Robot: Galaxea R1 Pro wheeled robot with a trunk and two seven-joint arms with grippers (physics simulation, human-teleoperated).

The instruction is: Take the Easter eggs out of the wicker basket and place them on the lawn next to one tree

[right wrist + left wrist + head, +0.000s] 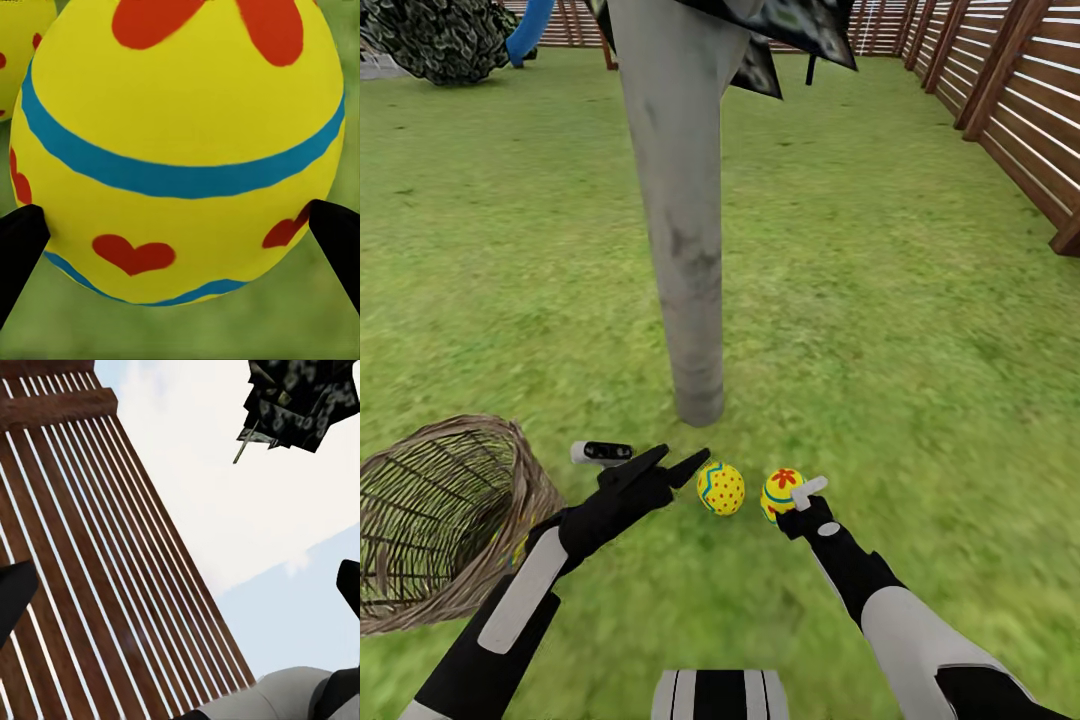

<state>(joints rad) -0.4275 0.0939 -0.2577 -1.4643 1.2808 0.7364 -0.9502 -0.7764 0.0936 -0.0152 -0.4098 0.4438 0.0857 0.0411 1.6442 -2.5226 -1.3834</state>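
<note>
Evidently smooth, hard and rounded, the heart-painted egg [180,150] sits clamped below its widest girth in the right tool [797,505], low over the lawn [880,300] near the tree [680,250], likely light but slippery.

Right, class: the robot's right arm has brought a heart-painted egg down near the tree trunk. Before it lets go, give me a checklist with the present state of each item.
1. Heart egg between the right gripper jaws: ok.
2. Heart egg resting on the lawn: cannot tell.
3. Close to the tree trunk: ok.
4. Dotted egg already on the grass beside it: ok.
5. Left gripper open and empty: ok.
6. Wicker basket, tipped on its side, emptied: cannot tell; something yellow shows through its weave.
</note>
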